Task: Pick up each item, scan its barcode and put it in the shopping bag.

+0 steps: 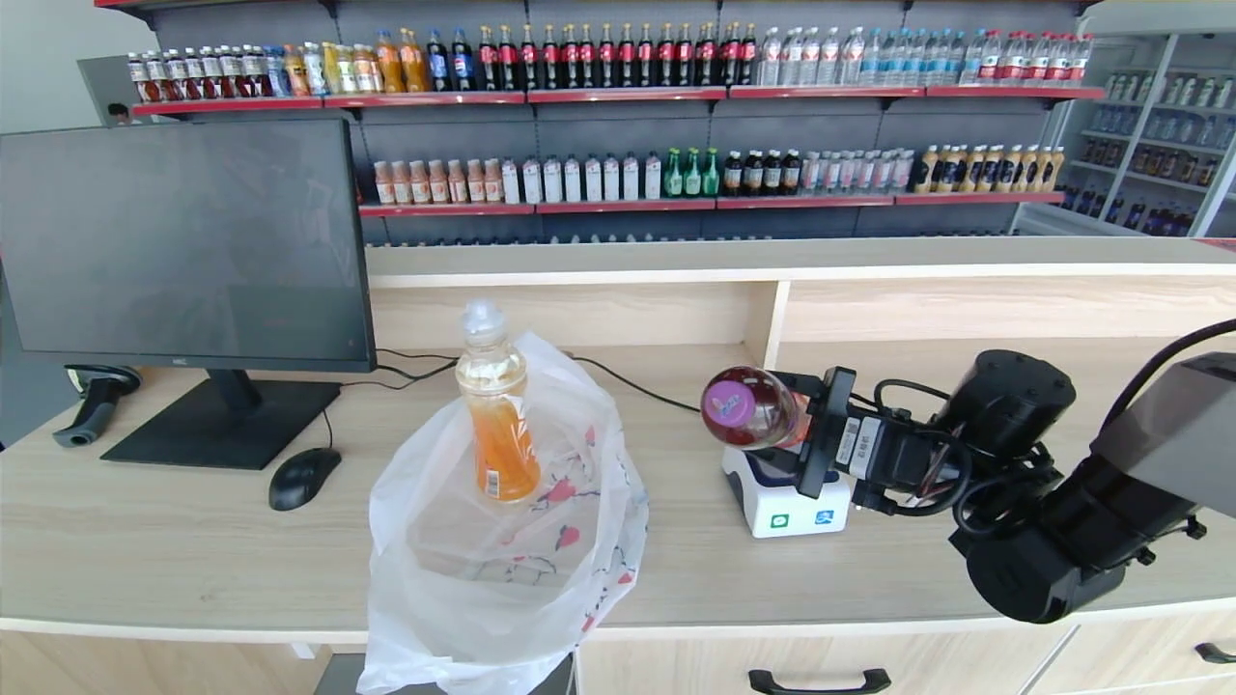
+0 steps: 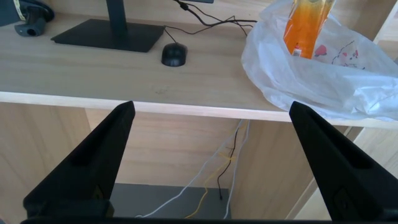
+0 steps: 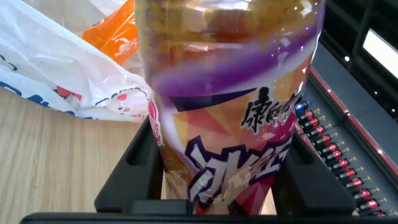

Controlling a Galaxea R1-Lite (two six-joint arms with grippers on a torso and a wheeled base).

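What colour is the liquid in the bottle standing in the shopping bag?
Orange; the bottle shows best in the head view.

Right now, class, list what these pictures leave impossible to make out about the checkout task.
1. Held bottle: barcode turned away in head and right wrist views.
2. Scanner: window hidden in head view by bottle and right tool.
3. Shopping bag: bottom cut off by head view's lower edge.
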